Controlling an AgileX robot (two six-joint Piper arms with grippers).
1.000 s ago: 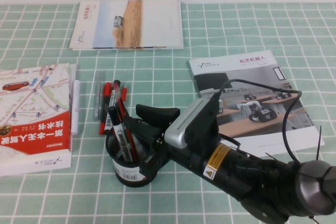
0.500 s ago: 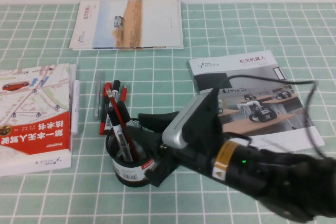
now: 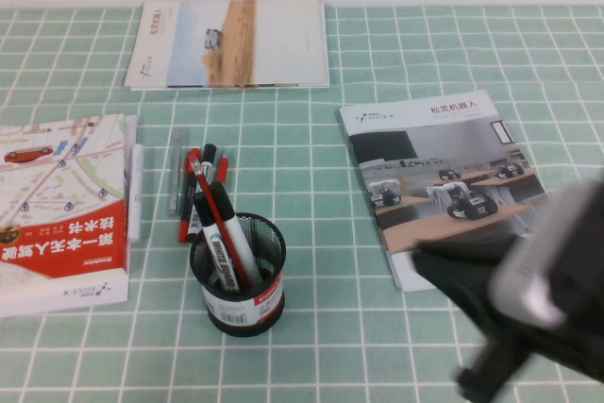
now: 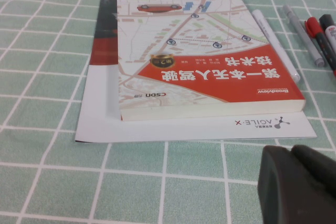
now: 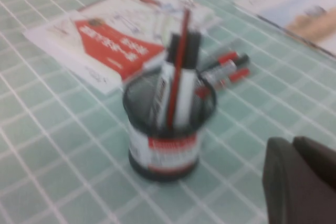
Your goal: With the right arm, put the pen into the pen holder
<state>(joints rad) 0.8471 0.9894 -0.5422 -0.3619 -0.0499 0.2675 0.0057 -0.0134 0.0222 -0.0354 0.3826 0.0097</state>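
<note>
The black mesh pen holder (image 3: 243, 276) stands on the green checked cloth in front of me, left of centre. The thin dark-red pen (image 3: 219, 224) stands tilted inside it between two black markers. In the right wrist view the pen (image 5: 179, 61) and the holder (image 5: 165, 150) show ahead of the gripper, well apart from it. My right gripper (image 3: 453, 276) is a blurred dark shape at the lower right, well clear of the holder; its fingers (image 5: 278, 171) lie together and hold nothing. My left gripper (image 4: 292, 153) is shut over bare cloth beside the map book and is out of the high view.
Red markers (image 3: 193, 186), a grey pen (image 3: 175, 172) and a white marker (image 3: 135, 191) lie on the cloth behind the holder. A map book (image 3: 57, 209) lies at the left, a brochure (image 3: 444, 176) at the right, another booklet (image 3: 231, 42) at the back.
My right arm has pulled back from the pen holder toward the lower right. The pen it was at now stands free in the holder.
</note>
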